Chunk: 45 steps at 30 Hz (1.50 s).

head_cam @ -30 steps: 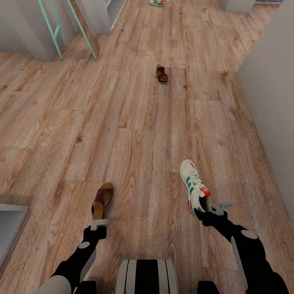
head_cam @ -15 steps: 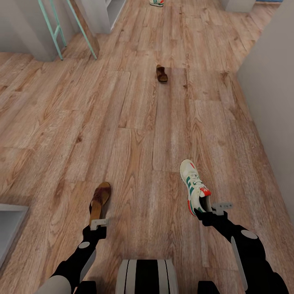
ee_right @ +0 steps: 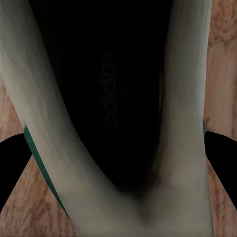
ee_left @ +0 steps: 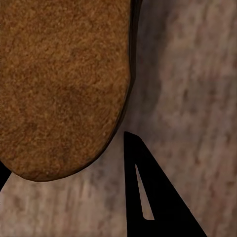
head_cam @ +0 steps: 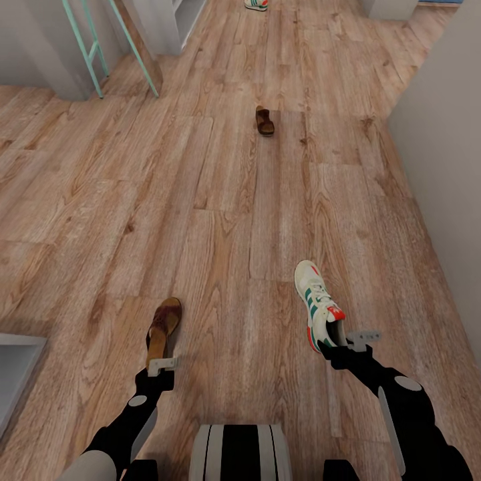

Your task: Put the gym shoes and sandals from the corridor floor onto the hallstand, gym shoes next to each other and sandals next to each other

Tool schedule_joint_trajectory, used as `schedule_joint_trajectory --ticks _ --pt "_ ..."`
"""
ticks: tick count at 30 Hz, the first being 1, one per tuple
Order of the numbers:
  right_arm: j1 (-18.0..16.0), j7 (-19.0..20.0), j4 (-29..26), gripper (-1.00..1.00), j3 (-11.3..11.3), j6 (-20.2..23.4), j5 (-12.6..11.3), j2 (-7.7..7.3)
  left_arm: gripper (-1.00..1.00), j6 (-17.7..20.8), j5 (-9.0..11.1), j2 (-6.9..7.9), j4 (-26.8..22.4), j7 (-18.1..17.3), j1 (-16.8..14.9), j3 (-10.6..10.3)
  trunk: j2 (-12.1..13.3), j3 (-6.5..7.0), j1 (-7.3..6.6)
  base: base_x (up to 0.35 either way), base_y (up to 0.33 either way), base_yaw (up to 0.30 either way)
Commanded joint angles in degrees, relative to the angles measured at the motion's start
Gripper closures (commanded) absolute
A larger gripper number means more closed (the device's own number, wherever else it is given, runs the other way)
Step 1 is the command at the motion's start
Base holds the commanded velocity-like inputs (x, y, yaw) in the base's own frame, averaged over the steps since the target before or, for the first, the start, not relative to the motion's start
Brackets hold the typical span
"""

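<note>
Near the bottom of the head view my left gripper [head_cam: 160,365] is shut on the heel of a dark brown sandal [head_cam: 164,326], which is upright over the corridor floor [head_cam: 220,200]. The left wrist view has its tan footbed [ee_left: 59,84] between my fingers [ee_left: 143,197]. My right gripper [head_cam: 335,346] is shut on the heel of a cream gym shoe [head_cam: 318,304], toe pointing away. Its dark inside [ee_right: 113,94] is in the right wrist view. The second sandal [head_cam: 264,121] lies farther ahead. The second gym shoe [head_cam: 256,4] is at the top edge.
Turquoise ladder legs [head_cam: 100,47] and a white shelf unit [head_cam: 164,23] stand at the far left. A pale grey flat corner [head_cam: 17,374] sits low on the left; I cannot tell whether it is the hallstand. A grey wall [head_cam: 441,167] runs along the right.
The sandal in my left gripper shifted slightly left and turned a little; the gym shoe stayed in place. Nothing has moved in the last half second.
</note>
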Motion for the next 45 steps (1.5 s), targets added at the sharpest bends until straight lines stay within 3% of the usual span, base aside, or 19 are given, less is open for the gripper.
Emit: schedule_joint_trajectory --ticks 1,4,39,45 --pt "-0.04 0.54 -0.14 1.00 -0.16 0.17 0.60 0.07 1.00 -0.18 0.14 0.01 0.04 0.30 -0.02 -0.17 -0.01 -0.03 -0.01 0.000 0.000 0.000" --pt "-0.04 0.54 -0.21 1.00 -0.16 0.17 0.60 0.07 1.00 -0.18 0.14 0.01 0.04 0.30 -0.02 -0.16 -0.01 -0.03 -0.01 0.000 0.000 0.000" --pt "0.00 0.57 -0.24 1.00 0.02 -0.28 0.95 -0.10 1.00 -0.17 0.04 0.23 0.09 0.39 0.09 -0.28 0.43 7.35 -0.86 0.000 0.000 0.000" --pt "0.05 0.54 -0.44 1.00 0.05 -0.27 1.18 -0.10 1.00 -1.95 0.05 0.45 -0.09 0.31 3.24 -0.33 0.43 7.79 -0.86 0.000 0.000 0.000"
